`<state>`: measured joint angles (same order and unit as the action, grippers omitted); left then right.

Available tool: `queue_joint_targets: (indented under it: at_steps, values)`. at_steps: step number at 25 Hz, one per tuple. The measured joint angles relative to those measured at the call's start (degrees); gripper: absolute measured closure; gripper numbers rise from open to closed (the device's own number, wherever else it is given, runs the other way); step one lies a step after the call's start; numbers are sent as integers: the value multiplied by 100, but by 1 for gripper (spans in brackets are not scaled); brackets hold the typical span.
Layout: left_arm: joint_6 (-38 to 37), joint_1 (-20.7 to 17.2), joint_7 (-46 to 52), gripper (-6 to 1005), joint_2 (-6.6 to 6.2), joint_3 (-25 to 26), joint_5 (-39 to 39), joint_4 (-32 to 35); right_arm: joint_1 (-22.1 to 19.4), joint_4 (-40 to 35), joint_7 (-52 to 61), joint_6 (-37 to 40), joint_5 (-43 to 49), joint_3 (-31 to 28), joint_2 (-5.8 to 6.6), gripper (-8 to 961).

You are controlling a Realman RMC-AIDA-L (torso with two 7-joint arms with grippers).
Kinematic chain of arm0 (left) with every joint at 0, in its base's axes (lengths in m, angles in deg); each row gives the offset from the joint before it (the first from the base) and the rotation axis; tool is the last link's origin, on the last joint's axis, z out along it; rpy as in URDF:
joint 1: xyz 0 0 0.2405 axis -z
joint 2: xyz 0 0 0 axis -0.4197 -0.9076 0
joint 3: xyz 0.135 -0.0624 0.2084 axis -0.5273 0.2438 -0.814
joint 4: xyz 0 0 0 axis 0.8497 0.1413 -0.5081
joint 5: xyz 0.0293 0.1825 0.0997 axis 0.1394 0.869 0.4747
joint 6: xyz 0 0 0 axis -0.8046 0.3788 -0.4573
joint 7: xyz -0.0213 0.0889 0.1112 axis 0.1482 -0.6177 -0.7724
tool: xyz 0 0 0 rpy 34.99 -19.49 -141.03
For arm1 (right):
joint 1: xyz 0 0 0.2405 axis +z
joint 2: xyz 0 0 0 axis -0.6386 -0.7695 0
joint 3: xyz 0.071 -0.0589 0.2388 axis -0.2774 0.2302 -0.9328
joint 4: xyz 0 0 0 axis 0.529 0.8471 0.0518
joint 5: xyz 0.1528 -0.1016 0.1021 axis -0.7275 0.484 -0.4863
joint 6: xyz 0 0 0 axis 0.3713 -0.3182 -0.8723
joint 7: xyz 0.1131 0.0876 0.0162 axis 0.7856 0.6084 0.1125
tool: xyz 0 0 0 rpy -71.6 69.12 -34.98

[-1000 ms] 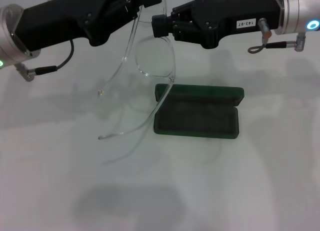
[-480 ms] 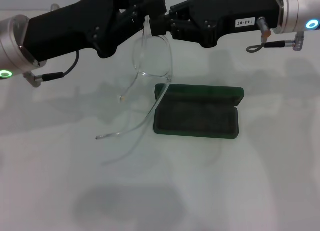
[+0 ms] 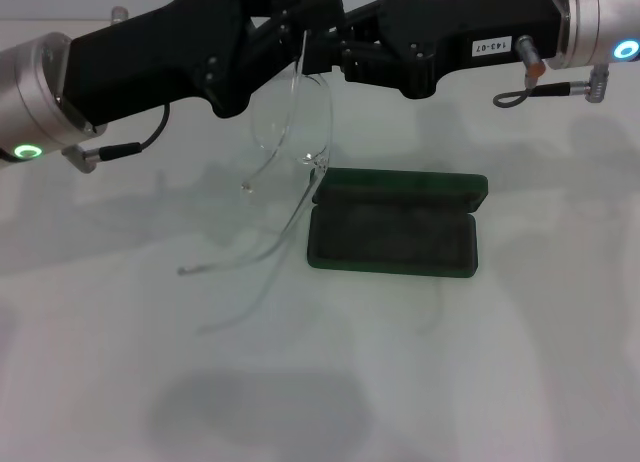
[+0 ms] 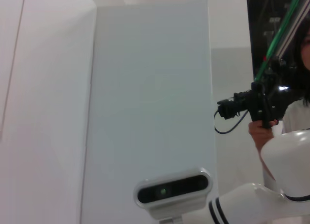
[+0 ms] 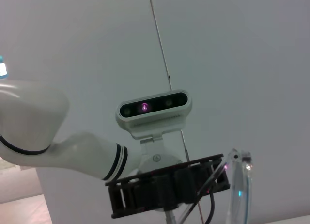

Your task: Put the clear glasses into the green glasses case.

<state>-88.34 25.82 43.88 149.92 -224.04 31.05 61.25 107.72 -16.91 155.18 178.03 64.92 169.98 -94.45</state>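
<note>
The clear glasses (image 3: 292,117) are being held aloft between the left gripper (image 3: 285,32) and right gripper (image 3: 318,52), both jaws clenched on the frame, above the open green glasses case (image 3: 395,232) lying on the counter (image 3: 500,362).

Both my forearms black, angular housings, ending in silver cylindrical wrist collars. Left gripper (image 3: 285,27) collar carries a green ring light and thin black cable with metal plug. Right gripper (image 3: 325,52) housing bears a white label, "143-07" upside down; collar shows blue ring light, grey looped cable, orange-tipped connector.
</note>
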Motion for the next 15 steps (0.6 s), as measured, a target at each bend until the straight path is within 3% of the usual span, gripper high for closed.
queue_joint_targets:
  at_steps: [15]
  values:
    - [156,-37,-181,931,76,1,-66,-10,4,2,-13,52,0,0,1,894]
